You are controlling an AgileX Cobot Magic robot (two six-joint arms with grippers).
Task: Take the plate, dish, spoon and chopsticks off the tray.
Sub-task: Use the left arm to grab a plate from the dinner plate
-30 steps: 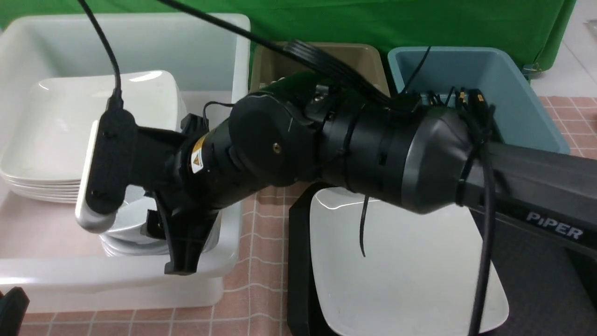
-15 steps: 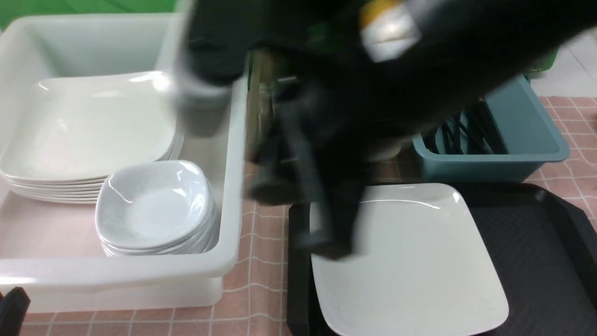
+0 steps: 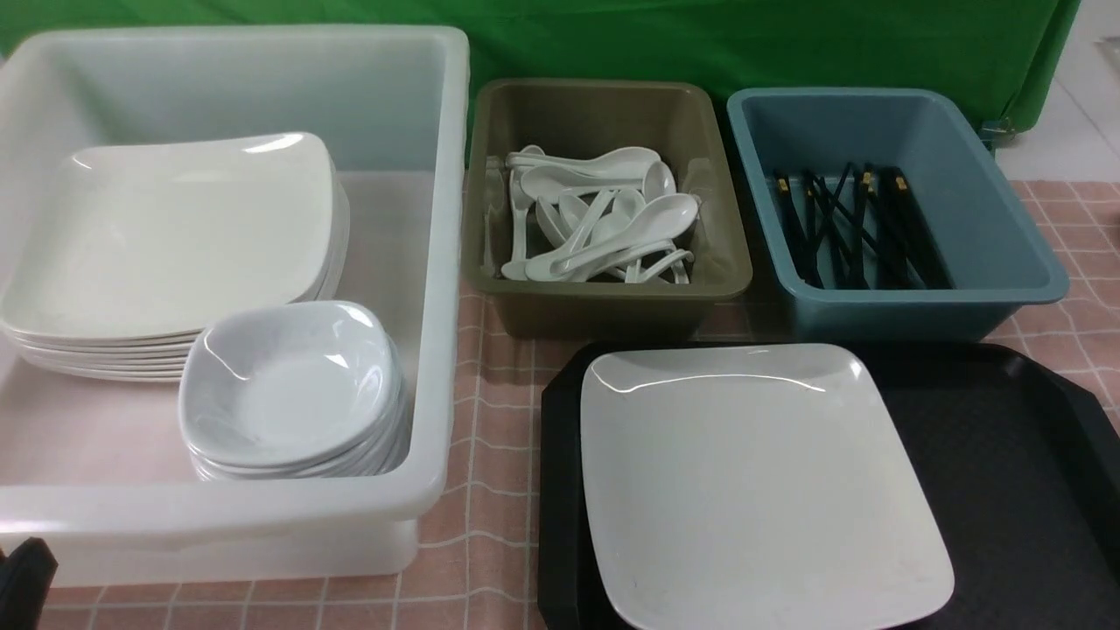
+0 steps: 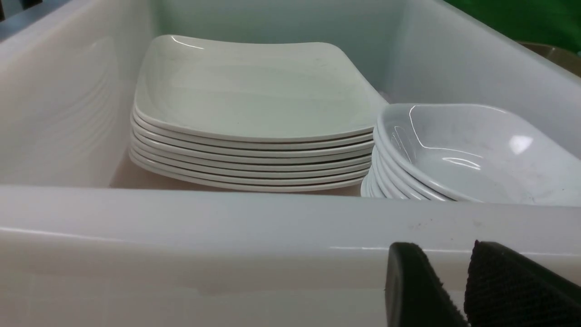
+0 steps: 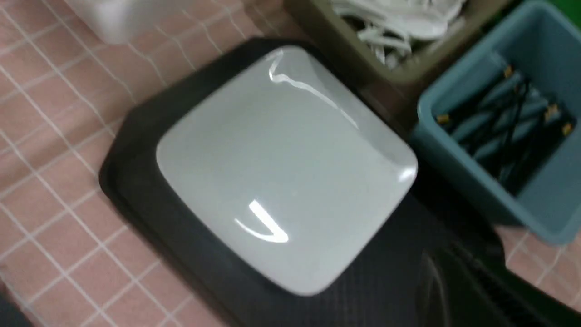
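The left gripper [image 4: 442, 245] has its 2 fingertips slightly apart, just outside the near wall of the white tub [image 4: 272, 227]. The right gripper [image 5: 442, 254] has its 2 fingers together, above the black tray [image 5: 190, 268]; the right wrist view is blurred.

Below it, 1 white square plate [image 3: 761, 490] lies flat in the tray, toward the tray's left side. Beyond the tray's far edge stand 2 tubs side by side: the olive tub [image 3: 604, 319], with white soup spoons [image 3: 626, 236] heaped in it, and to its right the blue tub [image 3: 1006, 262], with black chopsticks [image 3: 857, 232] in it.

Left of the tray, the white tub holds 2 stacks: square plates [image 3: 166, 236] and, nearer its front right corner, small deep dishes [image 3: 289, 385]
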